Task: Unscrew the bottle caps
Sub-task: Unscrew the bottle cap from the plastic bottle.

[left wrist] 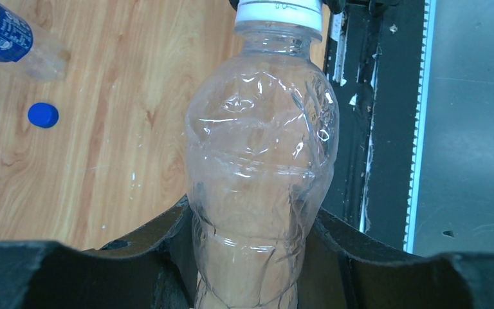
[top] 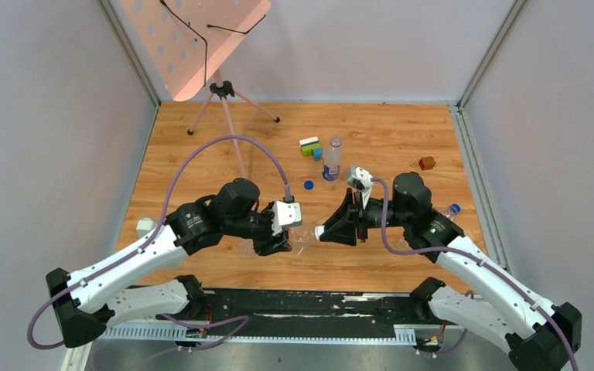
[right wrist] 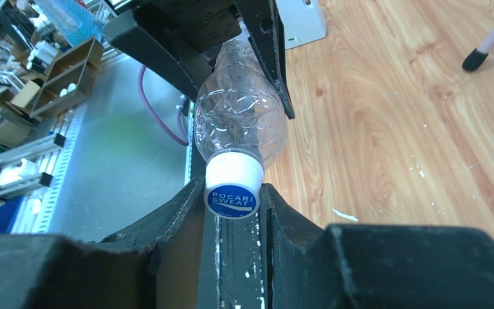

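Observation:
My left gripper [top: 281, 241] is shut on the body of an unlabelled clear bottle [left wrist: 260, 167], held level above the table's near middle. Its white cap [right wrist: 233, 185], blue on top, sits between the fingertips of my right gripper [top: 323, 232], which is shut on it; the cap also shows at the top of the left wrist view [left wrist: 278, 13]. The bottle shows in the right wrist view [right wrist: 239, 116] too. A loose dark blue cap [top: 308, 185] lies on the wood. A labelled bottle [top: 332, 162] stands behind it, and another bottle [top: 450, 209] lies by my right arm.
A toy block cluster [top: 310, 146] and a small brown cube [top: 427, 162] sit toward the back. A tripod stand [top: 220, 97] with a pink perforated board stands at the back left. A white object [top: 146, 226] lies at the left edge. Grey walls enclose the table.

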Robot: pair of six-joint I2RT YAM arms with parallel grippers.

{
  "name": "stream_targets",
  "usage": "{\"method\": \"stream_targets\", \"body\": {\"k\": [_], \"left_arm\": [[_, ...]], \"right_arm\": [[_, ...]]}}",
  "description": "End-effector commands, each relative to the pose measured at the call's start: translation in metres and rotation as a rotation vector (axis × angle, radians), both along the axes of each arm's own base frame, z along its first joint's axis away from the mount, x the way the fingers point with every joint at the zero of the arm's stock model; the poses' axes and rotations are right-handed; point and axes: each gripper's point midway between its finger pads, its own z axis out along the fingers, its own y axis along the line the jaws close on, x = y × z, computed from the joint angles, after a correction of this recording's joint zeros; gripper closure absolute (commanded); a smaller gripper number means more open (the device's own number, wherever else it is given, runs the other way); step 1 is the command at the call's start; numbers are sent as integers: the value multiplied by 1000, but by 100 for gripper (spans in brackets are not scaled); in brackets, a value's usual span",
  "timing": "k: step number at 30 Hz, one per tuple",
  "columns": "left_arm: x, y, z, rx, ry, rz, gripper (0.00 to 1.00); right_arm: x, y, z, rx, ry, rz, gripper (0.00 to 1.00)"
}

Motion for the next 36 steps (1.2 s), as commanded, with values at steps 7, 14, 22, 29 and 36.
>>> {"method": "stream_targets", "body": {"k": [7,14,22,29,36], "left_arm": [[-23,-11,23,-73,82,-100,100],[-23,-10,21,-70,84,-98,100],[-23,-10,19,-72,87,-93,100],[-14,-8,9,-44,74,-38,100],[21,8,-16,22,-43,139,100]], "right_arm": [[-8,10,-4,59,-503,102,100],[-20,14,-6,95,-699,162,100],[-20,12,-14,95,-883,160,100],[4,9,3,116,-930,-35,95],[-10,4,0,165,-778,-47,41]]}}
